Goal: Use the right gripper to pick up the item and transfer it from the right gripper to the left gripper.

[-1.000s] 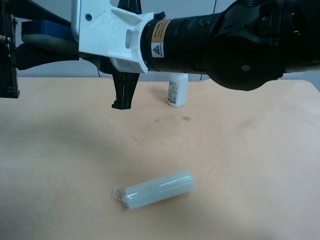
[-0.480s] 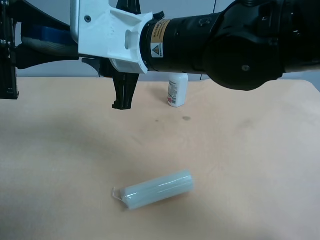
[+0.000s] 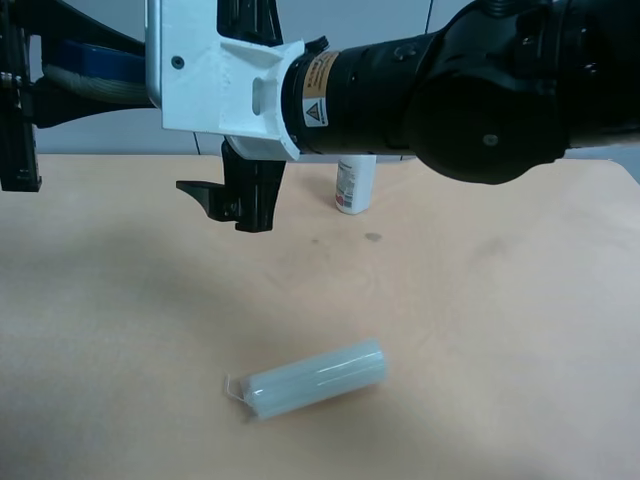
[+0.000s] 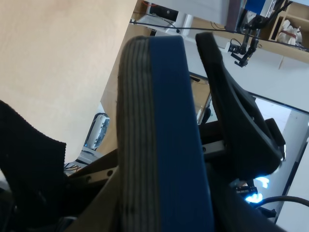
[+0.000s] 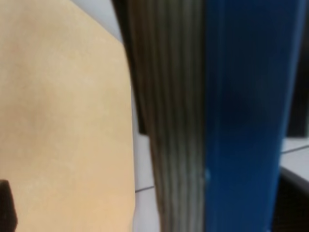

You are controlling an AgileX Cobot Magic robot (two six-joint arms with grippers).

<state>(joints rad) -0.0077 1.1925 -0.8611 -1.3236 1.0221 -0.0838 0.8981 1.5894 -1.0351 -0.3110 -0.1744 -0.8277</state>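
claw states first. the right claw point(image 3: 238, 105), white-housed, stands released: its jaws are spread wide and we see them touching nothing. the left claw point(image 3: 112, 80), all black, is clenched on the eraser point(image 3: 92, 62), its fingers point(image 4: 236, 125) pressing one on the blue plastic back and one on the felt. the eraser is therefore in the air, well above the table point(image 3: 520, 340), between the left claw's fingers and just in front of the right claw, whose wrist view it fills with blue edge and ribbed grey felt. we judge the transfer all but complete, the load resting on the left claw alone.

near to far: a pale translucent roll point(image 3: 312, 380) lies on its side on the table, nearest the high camera; both claws hang over the middle; a white pill bottle point(image 3: 355, 185) stands upright at the far side, partly hidden by the right arm point(image 3: 480, 90).

handling: we expect the eraser to be light. the plastic back is stiff and probably smooth, so it may slip; the felt is soft, yields under pressure and adds friction. take hold across the thickness, plastic to felt, as the left claw does, but nearer mid-length; a grip near a rounded corner may let it pivot.

count: one eraser, two claws, one roll, one bottle.
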